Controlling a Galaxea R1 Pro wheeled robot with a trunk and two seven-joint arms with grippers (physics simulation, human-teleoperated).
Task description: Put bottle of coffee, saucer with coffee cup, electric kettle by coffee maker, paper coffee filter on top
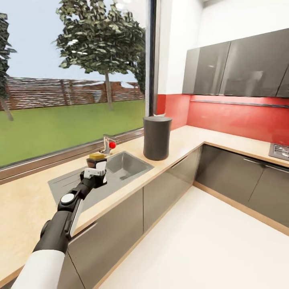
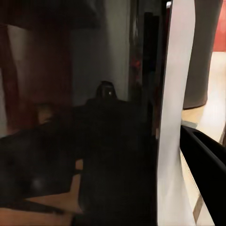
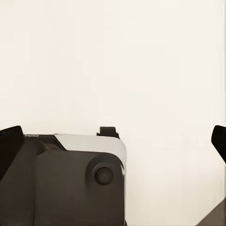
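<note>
My left gripper [image 1: 96, 167] is shut on the bottle of coffee [image 1: 96, 157], a small dark jar with a yellow-brown lid, held above the sink. In the left wrist view the dark jar and its white label [image 2: 175, 117] sit close against the camera beside a black finger [image 2: 207, 162]. The coffee maker [image 1: 157, 137], a dark grey cylinder, stands on the kitchen countertop [image 1: 24, 208] to the right of the sink, about an arm's reach beyond the jar; it also shows as coffee maker [image 2: 203, 52]. My right gripper [image 3: 114, 141] is open above pale floor and part of my base.
A steel sink [image 1: 124, 166] with a faucet [image 1: 107, 143] and red knob lies under the window. The counter turns a corner to the right, with a cooktop [image 1: 281, 151], red backsplash and dark upper cabinets [image 1: 241, 64]. Pale floor [image 1: 208, 241] lies open in front.
</note>
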